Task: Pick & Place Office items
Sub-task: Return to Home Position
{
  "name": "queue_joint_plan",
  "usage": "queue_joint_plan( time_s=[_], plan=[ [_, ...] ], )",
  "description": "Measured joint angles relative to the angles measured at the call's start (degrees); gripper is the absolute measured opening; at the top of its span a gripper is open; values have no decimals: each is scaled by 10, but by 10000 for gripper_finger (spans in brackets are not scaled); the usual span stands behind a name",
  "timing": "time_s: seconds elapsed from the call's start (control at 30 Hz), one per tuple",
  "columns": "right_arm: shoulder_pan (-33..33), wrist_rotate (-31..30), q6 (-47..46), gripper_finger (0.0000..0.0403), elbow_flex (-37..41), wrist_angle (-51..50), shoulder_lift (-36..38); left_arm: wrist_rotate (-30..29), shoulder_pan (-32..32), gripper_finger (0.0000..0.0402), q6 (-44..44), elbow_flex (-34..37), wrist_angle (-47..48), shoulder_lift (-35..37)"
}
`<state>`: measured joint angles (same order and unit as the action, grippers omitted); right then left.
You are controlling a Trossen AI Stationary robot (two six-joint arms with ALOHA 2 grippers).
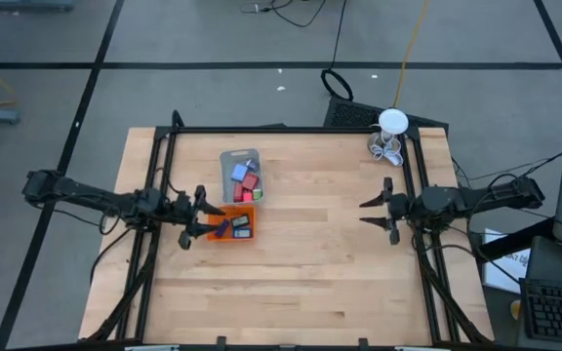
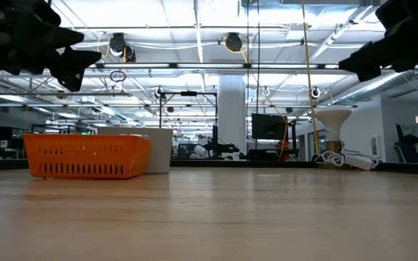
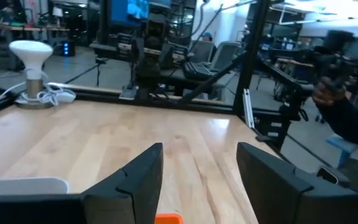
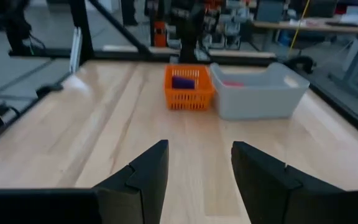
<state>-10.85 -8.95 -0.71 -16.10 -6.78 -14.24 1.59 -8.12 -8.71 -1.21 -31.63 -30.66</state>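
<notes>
The office items are small blocks. Blue, red and green ones (image 1: 246, 181) lie in the grey tray (image 1: 226, 159). Dark and blue ones (image 1: 234, 227) lie in the orange tray (image 1: 245, 212), where a purple one (image 4: 183, 81) also shows. My left gripper (image 1: 195, 216) stands open at the orange tray's left side, above the table, pointing level toward the right edge. Only the tray's orange rim (image 3: 168, 218) shows below its fingers. My right gripper (image 1: 363, 214) hangs open near the table's right edge and points level toward the trays. Nothing is between its fingers (image 4: 143, 168).
A white round lamp-like thing with wire loops (image 1: 389, 135) stands at the table's far right corner. Bare wood (image 1: 301, 283) stretches between the two grippers and across the near half. In the low view the orange tray (image 2: 85, 156) stands in front of the grey tray (image 2: 160, 148).
</notes>
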Motion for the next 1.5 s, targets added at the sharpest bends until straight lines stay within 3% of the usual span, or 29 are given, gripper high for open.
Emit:
queue_joint_plan(
  time_s=[0.3,0.67,0.83,1.1,1.33,1.5],
  plan=[
    [0,1,-16,164,0,-89,137,5,6,225,27,4,47,63],
    [0,1,4,165,2,-96,141,14,33,205,25,4,229,245],
    [0,1,15,166,38,-44,141,12,37,193,29,4,259,304],
    [0,-1,27,167,78,20,141,9,37,179,24,4,295,303],
    [0,0,34,166,150,158,140,9,37,176,37,3,281,304],
    [0,27,12,166,150,134,139,9,37,186,40,3,281,303]
  ],
)
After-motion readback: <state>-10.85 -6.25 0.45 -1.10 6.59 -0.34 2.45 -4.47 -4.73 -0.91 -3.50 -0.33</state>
